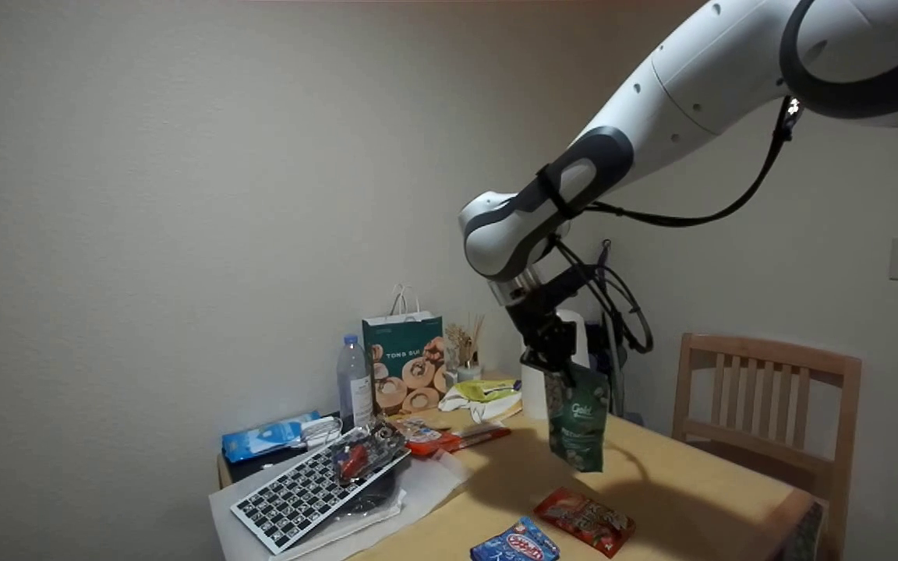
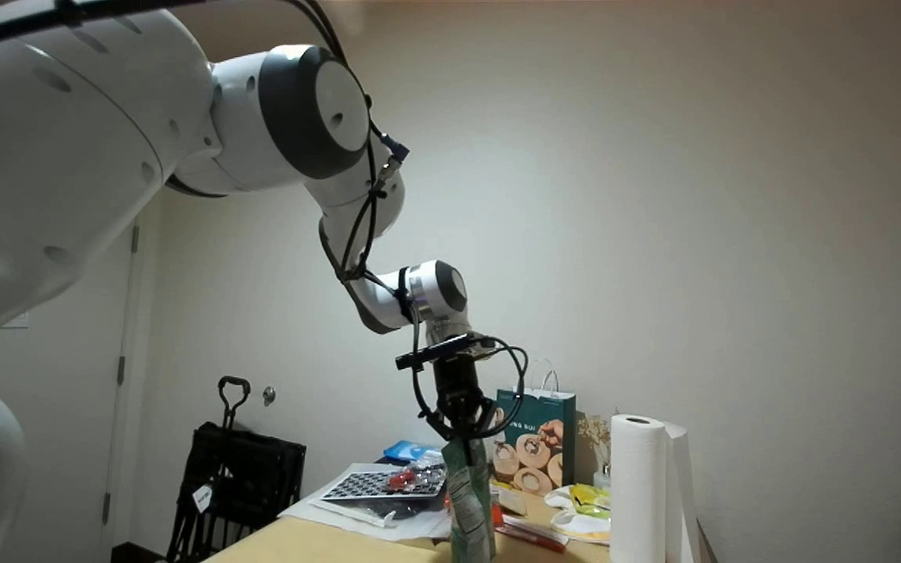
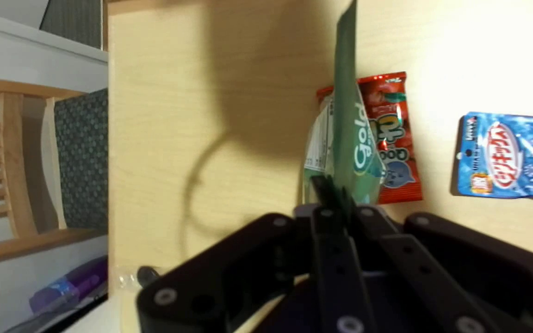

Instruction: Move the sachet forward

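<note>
Sachet point(image 1: 583, 425) hangs straight below the gripper point(image 3: 338, 199), whose 2 fingers are drawn almost together with the sachet's top edge pinched between them. Long axis near vertical, bottom down; most of the width lies off to the wrist-camera side of the grip. Only 1 arm point(image 1: 675, 74) in play. Judgement: grasp done, and the carry turns on the sachet's bottom, which reaches lower than the fingertips and would meet the table point(image 3: 169, 92) first. "Forward" probably means out from the arm's mount; unconfirmed.

Wrist view, L to R: chair point(image 3: 16, 162) past the table edge; sachet almost edge-on; red packet point(image 3: 396, 143) partly masked by it; blue packet point(image 3: 509, 155) apart. That masking is line of sight: in an exterior view sachet and red packet point(image 1: 585, 520) do not overlap.

In an exterior view, L to R: checkered board point(image 2: 388, 485); sachet point(image 2: 470, 500), fine-print panel toward the camera, bottom cut off by the frame; paper-towel roll point(image 2: 638, 493), gap between roll and sachet plain. The "Gold" face of the sachet point(image 1: 583, 409) shows in an exterior view; there the roll is partly hidden behind gripper and sachet, so that gap is lost. Bottom-to-table contact: not readable in these 3 views.
</note>
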Robot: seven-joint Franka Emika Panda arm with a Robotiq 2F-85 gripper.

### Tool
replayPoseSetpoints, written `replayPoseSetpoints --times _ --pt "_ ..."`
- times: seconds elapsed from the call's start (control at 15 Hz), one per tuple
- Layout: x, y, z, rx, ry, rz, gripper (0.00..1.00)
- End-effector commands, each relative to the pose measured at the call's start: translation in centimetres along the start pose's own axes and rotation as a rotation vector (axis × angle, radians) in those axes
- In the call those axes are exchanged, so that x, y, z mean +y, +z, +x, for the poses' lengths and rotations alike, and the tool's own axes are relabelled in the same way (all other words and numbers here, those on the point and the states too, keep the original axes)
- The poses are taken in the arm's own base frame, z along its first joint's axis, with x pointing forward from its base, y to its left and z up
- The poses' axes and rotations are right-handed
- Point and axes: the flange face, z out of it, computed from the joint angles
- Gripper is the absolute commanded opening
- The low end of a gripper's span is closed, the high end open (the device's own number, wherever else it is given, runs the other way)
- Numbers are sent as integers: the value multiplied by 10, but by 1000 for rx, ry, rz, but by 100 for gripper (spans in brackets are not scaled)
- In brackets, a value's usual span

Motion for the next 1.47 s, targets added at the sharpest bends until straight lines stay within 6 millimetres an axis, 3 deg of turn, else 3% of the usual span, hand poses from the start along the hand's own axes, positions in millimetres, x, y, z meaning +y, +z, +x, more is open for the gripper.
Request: replayPoseSetpoints --times 0.0,0.27,0.4,0.53,0.8,1.4 --pt "-70 -28 4 5 -153 -117 0" --pt "-130 -38 6 -21 -279 -195 0" --pt "-132 -40 11 -21 -303 -218 0" --pt "-146 -34 7 -6 -276 -197 2" --pt "-139 -34 12 -7 -279 -197 0" --pt "-257 -39 3 49 -514 -316 0"
